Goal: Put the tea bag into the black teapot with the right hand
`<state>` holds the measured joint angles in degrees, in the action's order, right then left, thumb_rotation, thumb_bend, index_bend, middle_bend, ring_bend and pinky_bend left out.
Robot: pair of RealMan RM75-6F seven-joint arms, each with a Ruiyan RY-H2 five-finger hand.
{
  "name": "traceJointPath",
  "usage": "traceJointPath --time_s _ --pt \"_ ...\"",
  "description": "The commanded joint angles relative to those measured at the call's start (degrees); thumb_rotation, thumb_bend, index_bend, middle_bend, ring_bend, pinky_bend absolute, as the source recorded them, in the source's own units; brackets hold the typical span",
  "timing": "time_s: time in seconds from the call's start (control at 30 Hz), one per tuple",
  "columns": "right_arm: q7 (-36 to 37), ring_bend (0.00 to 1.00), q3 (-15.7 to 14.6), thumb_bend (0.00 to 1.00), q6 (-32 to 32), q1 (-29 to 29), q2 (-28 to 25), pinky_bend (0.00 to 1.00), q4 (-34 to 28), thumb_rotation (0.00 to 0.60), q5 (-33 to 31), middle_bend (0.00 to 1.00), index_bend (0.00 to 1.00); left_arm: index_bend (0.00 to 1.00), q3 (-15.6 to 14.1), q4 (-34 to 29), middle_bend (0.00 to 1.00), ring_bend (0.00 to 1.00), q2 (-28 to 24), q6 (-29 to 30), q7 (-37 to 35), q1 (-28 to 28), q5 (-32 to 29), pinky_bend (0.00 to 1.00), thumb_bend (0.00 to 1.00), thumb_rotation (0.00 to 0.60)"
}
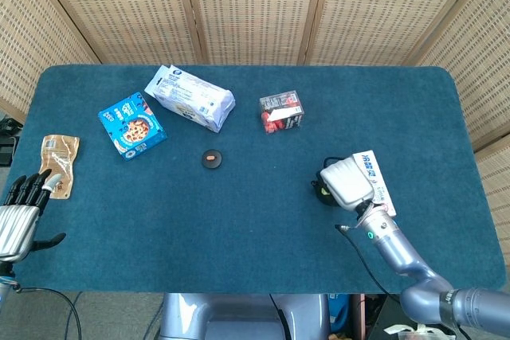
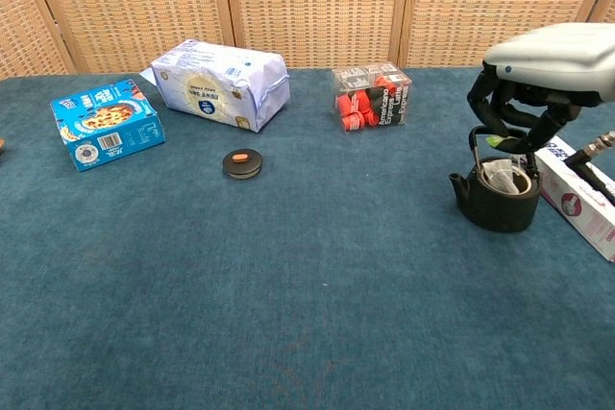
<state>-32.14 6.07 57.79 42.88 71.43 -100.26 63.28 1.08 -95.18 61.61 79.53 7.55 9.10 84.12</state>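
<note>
The black teapot (image 2: 498, 203) stands lidless at the right of the blue table; in the head view only its left edge (image 1: 319, 190) shows under my right hand (image 1: 348, 183). That hand (image 2: 538, 74) hovers low over the pot, fingers pointing down and pinching the green tag (image 2: 493, 141) of the tea bag. The pale tea bag (image 2: 502, 176) sits in the pot's opening, behind the raised handle. My left hand (image 1: 20, 219) hovers over the table's near left corner, fingers stretched out and holding nothing.
The pot's black lid (image 2: 242, 162) with an orange knob lies mid-table. A white carton (image 2: 579, 191) lies right beside the pot. Further back are a red capsule box (image 2: 373, 96), a white bag (image 2: 219, 83) and a blue box (image 2: 104, 123). A brown pouch (image 1: 60, 162) lies far left.
</note>
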Motion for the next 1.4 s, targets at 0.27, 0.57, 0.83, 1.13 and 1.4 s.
traceJointPath --time_s 0.27,0.57,0.83,1.13,1.4 --pt "-2.2 0.95 -0.9 0.71 -1.0 1.1 2.9 0.98 1.3 0.599 0.8 0.88 0.62 0.00 0.0 0.2 0.00 0.00 0.1 0.2 -0.4 -0.1 0.1 0.00 0.07 0.600" --pt "-4.5 0.95 -1.8 0.61 -1.7 1.7 5.1 0.98 2.2 0.495 0.7 0.87 0.52 0.00 -0.1 0.2 0.00 0.00 -0.1 0.5 -0.9 -0.5 0.0 0.00 0.07 0.600" --pt "-4.9 0.95 -2.0 0.43 -1.5 1.7 4.9 0.98 1.7 0.368 1.2 0.87 0.43 0.00 0.0 0.2 0.00 0.00 -0.2 0.6 -1.0 -0.6 0.0 0.00 0.07 0.600" --pt "-4.9 0.95 -2.3 0.48 -2.5 1.9 3.1 0.98 0.4 0.333 1.1 0.87 0.35 0.00 0.0 0.1 0.00 0.00 -0.2 0.4 -0.9 -0.6 0.0 0.00 0.07 0.600" --pt "-6.5 0.95 -3.9 0.70 -8.5 4.1 -1.8 0.98 -1.6 0.000 -3.3 0.88 0.23 0.00 0.2 0.2 0.00 0.00 -0.1 0.4 -1.1 -0.6 -0.1 0.00 0.07 0.600"
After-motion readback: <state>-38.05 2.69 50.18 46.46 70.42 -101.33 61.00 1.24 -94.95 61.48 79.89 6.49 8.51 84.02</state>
